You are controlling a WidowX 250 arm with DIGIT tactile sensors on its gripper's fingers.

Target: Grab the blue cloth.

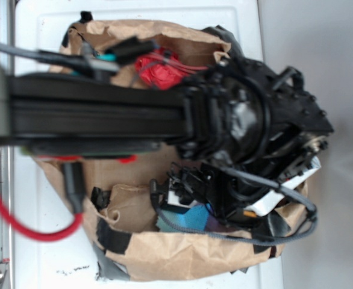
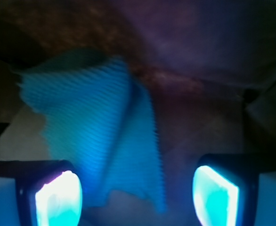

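**Blue cloth between the fingers, not yet gripped**

Blue cloth [image 1: 191,215] — a small teal piece of ribbed fabric with jagged edges — shows in the exterior view as a scrap lying on crumpled brown paper [image 1: 164,253], just below the black robot arm [image 1: 104,111] and largely hidden by it. A bright red cloth [image 1: 157,71] sits well apart, near the paper's far edge. The gripper itself is hard to make out here.

In the wrist view the gripper [image 2: 137,193] is spread wide, two glowing fingers [image 2: 58,200] at either side, holding nothing. The cloth lies beneath and between them, nearer the left one. By my judgement the approach is nearly done — descending, closing and lifting remain.
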